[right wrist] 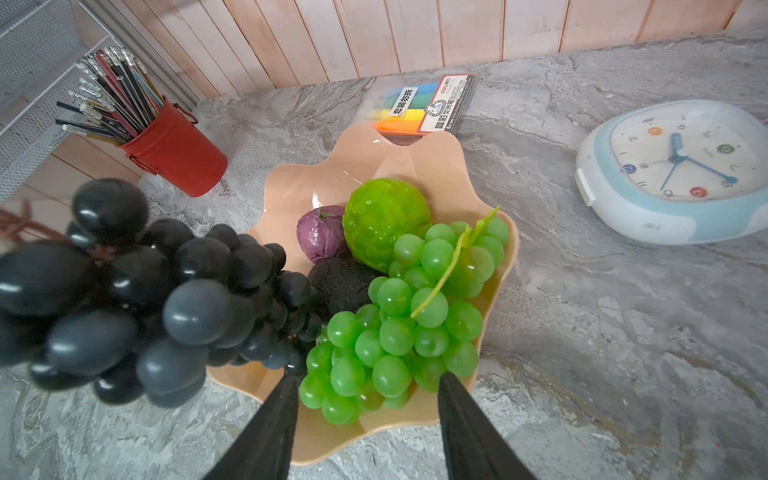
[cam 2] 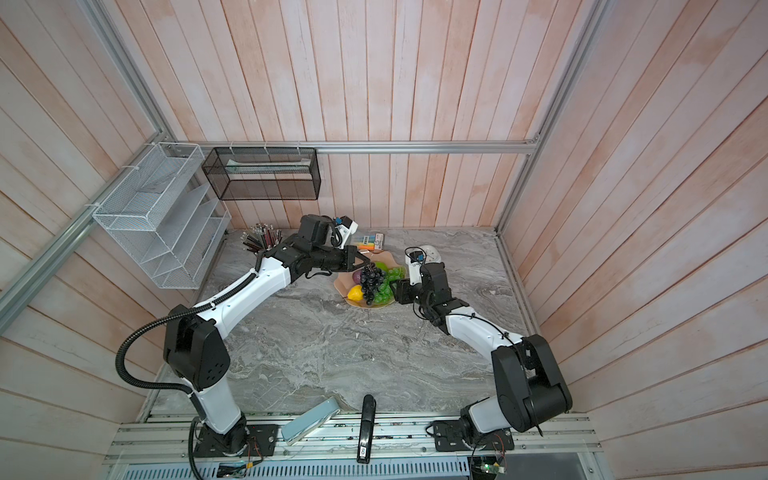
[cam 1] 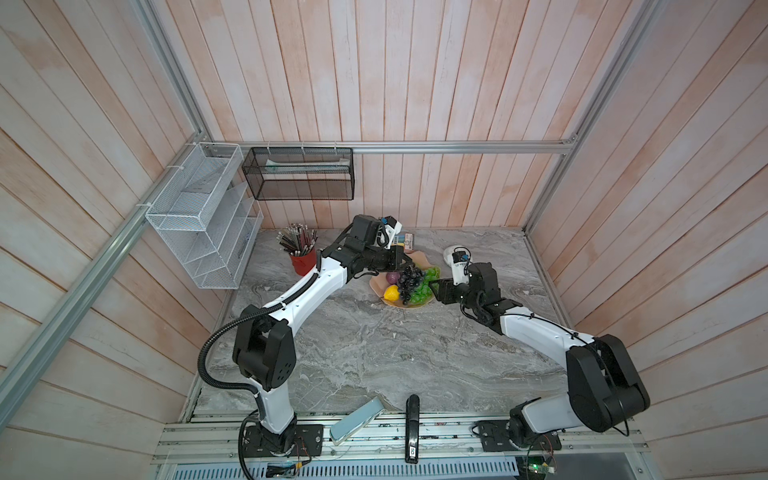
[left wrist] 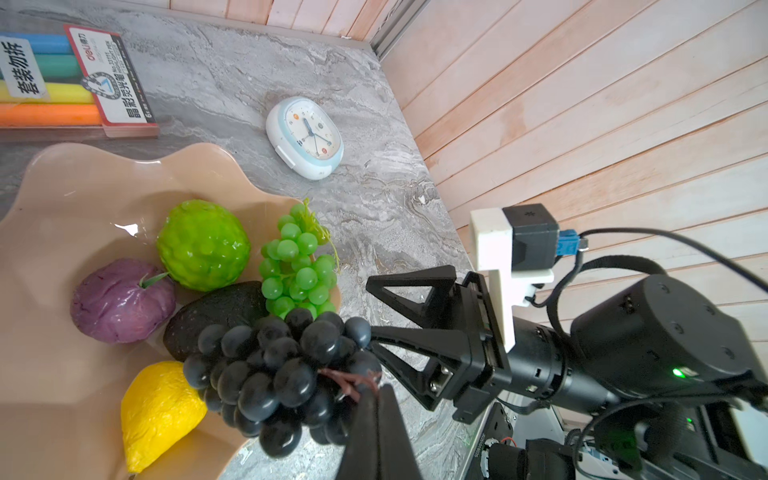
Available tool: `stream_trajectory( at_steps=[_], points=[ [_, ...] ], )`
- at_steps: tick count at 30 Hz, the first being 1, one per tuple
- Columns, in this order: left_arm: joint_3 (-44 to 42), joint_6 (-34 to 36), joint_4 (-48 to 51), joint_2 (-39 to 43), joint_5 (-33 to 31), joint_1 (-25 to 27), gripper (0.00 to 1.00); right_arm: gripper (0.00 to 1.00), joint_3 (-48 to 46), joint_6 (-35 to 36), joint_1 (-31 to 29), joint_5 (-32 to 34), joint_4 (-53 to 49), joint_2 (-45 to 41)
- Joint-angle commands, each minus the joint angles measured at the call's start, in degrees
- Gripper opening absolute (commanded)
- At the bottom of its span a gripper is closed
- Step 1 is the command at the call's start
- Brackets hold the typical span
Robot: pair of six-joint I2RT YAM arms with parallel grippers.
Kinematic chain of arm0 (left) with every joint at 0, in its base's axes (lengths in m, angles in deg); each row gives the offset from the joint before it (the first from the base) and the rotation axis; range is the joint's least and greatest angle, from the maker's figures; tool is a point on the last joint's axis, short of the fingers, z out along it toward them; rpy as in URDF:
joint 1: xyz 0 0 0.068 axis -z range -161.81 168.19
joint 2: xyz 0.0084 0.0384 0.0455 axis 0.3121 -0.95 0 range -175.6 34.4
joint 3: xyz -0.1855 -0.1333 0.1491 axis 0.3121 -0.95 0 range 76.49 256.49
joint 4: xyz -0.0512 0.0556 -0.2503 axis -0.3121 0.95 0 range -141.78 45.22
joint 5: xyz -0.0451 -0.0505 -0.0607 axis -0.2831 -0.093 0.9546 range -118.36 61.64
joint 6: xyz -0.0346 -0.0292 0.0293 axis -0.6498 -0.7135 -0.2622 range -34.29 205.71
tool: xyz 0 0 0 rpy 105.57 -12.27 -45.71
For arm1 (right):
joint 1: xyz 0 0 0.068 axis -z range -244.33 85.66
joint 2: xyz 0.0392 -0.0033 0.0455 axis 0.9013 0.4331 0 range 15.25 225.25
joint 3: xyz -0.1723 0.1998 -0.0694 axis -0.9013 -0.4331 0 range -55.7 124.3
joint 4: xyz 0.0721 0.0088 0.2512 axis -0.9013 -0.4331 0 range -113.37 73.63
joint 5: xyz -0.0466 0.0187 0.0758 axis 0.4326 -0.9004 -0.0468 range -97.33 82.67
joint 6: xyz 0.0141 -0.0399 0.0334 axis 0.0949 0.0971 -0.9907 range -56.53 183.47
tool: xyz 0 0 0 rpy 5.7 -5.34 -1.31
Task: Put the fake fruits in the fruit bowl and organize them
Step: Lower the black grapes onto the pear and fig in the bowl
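Over the peach fruit bowl [left wrist: 62,232], we see our left gripper [left wrist: 371,390] pinching the stem of the black grape bunch [left wrist: 274,374], which hangs above the dark avocado [left wrist: 216,307]; our right gripper [right wrist: 368,378] stands spread and empty beside the green grape bunch [right wrist: 415,316]

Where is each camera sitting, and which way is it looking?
Top views: high over the front of the table, looking down at the bowl; left arm and right arm show.
Left wrist view: on the left arm, facing the clock over the bowl; its shut jaws pinch the black grapes by the stem; right arm shows.
Right wrist view: on the right arm, facing the highlighter pack over the green grapes; its open jaws show.
Shared: both wrist views see bowl, clock, black grapes.
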Motion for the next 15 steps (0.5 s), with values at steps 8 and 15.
stream_trajectory(
  at_steps=[8,15],
  points=[
    [1.25,1.33,-4.26,-4.85,6.67,-4.73,0.0,0.55,2.36,0.69,0.22,-0.84,0.54,1.48],
    [-4.82,-1.17,-11.09,-4.45,9.06,-7.29,0.0,0.55,6.29,5.11,0.08,-0.53,-2.63,3.22]
  ],
)
